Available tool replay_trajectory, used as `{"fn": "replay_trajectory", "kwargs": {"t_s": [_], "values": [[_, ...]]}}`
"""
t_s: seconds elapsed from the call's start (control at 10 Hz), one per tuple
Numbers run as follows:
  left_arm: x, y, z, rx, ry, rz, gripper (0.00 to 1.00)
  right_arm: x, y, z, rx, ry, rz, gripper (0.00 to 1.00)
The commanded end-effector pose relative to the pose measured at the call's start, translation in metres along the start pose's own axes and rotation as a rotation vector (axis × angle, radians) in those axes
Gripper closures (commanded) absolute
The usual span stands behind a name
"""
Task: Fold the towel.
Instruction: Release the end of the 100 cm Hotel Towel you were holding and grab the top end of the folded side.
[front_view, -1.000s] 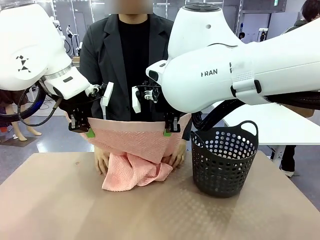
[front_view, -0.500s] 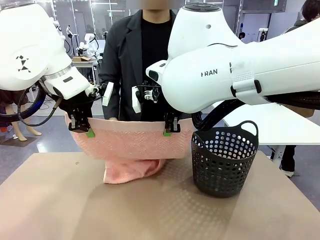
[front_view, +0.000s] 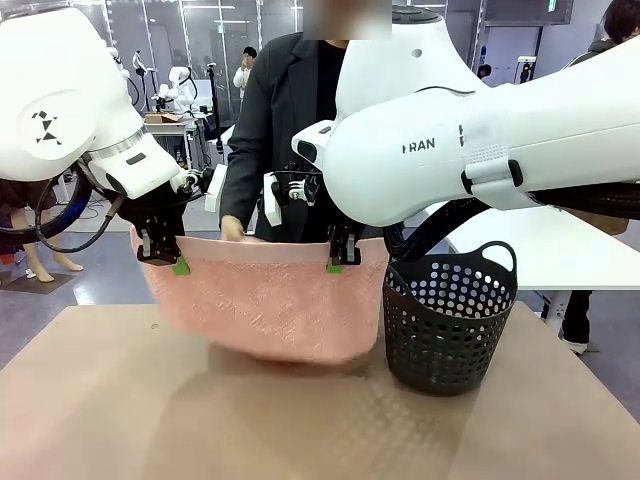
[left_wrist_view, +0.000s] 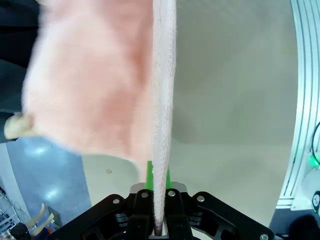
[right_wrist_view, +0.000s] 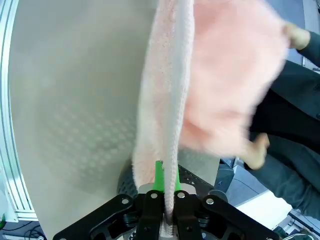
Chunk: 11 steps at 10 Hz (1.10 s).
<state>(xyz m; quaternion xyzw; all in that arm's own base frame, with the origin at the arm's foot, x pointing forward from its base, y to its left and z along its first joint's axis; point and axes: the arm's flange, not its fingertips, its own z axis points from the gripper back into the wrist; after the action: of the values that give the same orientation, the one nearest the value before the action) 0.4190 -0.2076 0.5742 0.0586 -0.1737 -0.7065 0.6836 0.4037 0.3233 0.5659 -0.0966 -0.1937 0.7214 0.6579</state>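
The towel hangs spread out between the two grippers above the bench, its top edge stretched nearly level and its lower edge sagging in a blurred curve close to the bench top; whether it touches there I cannot tell

The left gripper is clenched on the top edge at one upper corner, and the right gripper is clenched on the same edge just short of the other corner

In the left wrist view the cloth rises edge-on from between the closed fingers of the left gripper; the right wrist view shows the same, the towel pinched in the right gripper

A black perforated basket stands upright on the bench just beside the towel's side edge

Behind the towel stands a person in a dark jacket, one hand just above the top edge
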Motion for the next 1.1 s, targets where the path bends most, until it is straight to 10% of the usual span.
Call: {"fn": "replay_trajectory", "kwargs": {"t_s": [0.0, 1.0], "values": [[-0.0008, 0.0004, 0.0006, 0.002, 0.0, 0.005, 1.0, -0.0002, -0.001, 0.0016, -0.01, 0.001, 0.003, 1.0], [-0.0008, 0.0004, 0.0006, 0.002, 0.0, 0.005, 1.0, -0.0002, -0.001, 0.0016, -0.01, 0.001, 0.003, 1.0]]}}
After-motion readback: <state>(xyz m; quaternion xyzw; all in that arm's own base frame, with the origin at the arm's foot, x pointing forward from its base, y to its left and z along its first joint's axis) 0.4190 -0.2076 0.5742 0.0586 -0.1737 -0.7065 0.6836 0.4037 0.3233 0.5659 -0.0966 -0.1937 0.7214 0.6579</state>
